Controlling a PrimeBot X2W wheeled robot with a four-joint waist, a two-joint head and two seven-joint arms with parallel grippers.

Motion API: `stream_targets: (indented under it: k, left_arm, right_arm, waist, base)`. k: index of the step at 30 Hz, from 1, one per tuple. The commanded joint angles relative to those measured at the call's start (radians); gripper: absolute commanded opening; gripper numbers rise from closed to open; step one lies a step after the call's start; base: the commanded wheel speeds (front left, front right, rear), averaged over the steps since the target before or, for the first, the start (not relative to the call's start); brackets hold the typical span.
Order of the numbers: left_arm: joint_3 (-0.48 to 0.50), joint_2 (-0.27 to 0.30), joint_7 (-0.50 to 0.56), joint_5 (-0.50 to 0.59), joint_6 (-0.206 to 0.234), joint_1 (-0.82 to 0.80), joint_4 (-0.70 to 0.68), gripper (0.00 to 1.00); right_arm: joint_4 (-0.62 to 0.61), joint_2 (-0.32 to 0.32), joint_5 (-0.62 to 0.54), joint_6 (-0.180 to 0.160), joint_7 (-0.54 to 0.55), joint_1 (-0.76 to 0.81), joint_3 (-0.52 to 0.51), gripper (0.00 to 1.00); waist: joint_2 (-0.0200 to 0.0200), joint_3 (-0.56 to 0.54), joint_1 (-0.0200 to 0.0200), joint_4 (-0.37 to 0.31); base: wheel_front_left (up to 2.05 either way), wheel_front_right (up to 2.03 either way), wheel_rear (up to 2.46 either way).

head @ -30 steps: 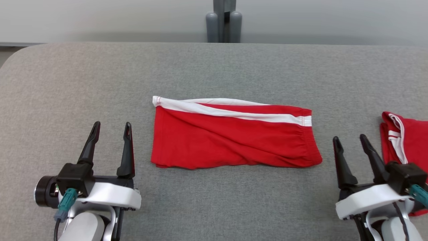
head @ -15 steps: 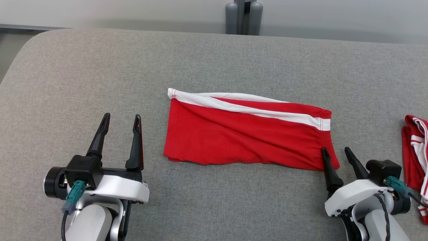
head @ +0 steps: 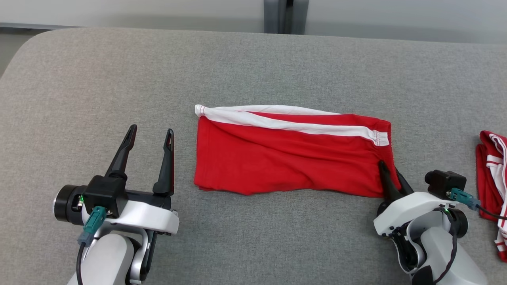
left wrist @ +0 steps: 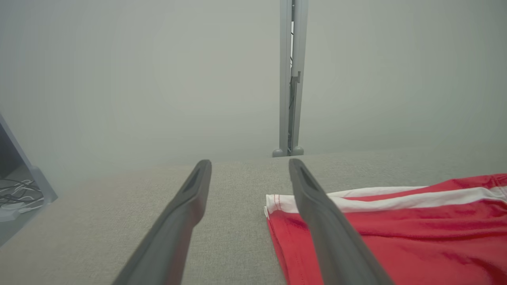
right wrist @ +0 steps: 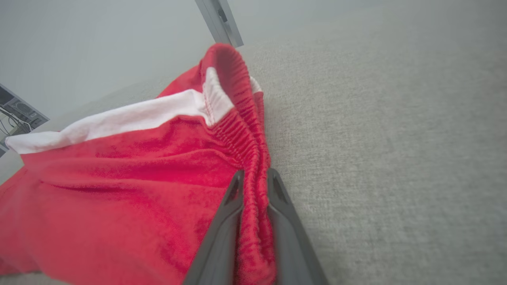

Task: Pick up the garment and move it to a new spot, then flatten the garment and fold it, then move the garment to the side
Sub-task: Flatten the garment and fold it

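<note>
The right gripper (right wrist: 253, 176) fingers pinch the elastic waistband of the shorts (head: 285, 158) at the near right corner. The left gripper (head: 151, 130) stands spread and empty just left of the shorts, which lie on the table (head: 253, 67).

The garment (head: 289, 154) lies flat in the middle of the surface (head: 253, 67), its long side running left to right. Left of the garment, near its near left corner but apart from it, sits the left gripper (head: 152, 129), its fingers pointing toward the far edge with bare surface between them. At the garment's near right corner is the right gripper (head: 389, 168), one finger on each side of the gathered right edge, pinching the cloth. Well to the right of the garment, apart from it, lies another garment (head: 491, 166), partly cut off by the head view's right side. Behind the garment, beyond the surface's far edge, a post (head: 286, 16) stands upright.
</note>
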Motion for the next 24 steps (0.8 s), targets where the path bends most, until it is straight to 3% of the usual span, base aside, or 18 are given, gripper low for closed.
stream_targets:
  k: [1, 12, 17, 24]
  left_arm:
    - [0.002, 0.004, -0.003, 0.006, -0.007, -0.012, 0.002, 1.0]
    - [0.026, -0.001, -0.003, 0.009, -0.012, -0.008, 0.007, 1.0]
    - [0.03, -0.008, -0.003, 0.012, -0.015, 0.002, 0.01, 1.0]
    - [0.023, -0.016, -0.003, 0.015, -0.023, 0.012, 0.017, 1.0]
  right_arm:
    - [0.014, 0.001, 0.002, 0.0, -0.002, 0.001, -0.006, 0.0]
    - [-0.067, -0.006, 0.004, 0.0, -0.019, 0.021, -0.057, 0.0]
    - [-0.213, -0.002, 0.012, 0.0, -0.018, 0.03, 0.014, 0.0]
    - [-0.38, -0.002, 0.087, 0.0, 0.053, 0.008, 0.206, 0.0]
  waist:
    - [0.0, 0.0, 0.0, -0.004]
    - [0.0, -0.01, 0.0, -0.024]
    - [0.0, -0.024, 0.0, -0.02]
    - [0.0, -0.042, 0.0, 0.007]
  base:
    - [0.0, 0.0, 0.0]
    - [0.0, 0.0, 0.0]
    - [0.0, 0.0, 0.0]
    - [0.0, 0.0, 0.0]
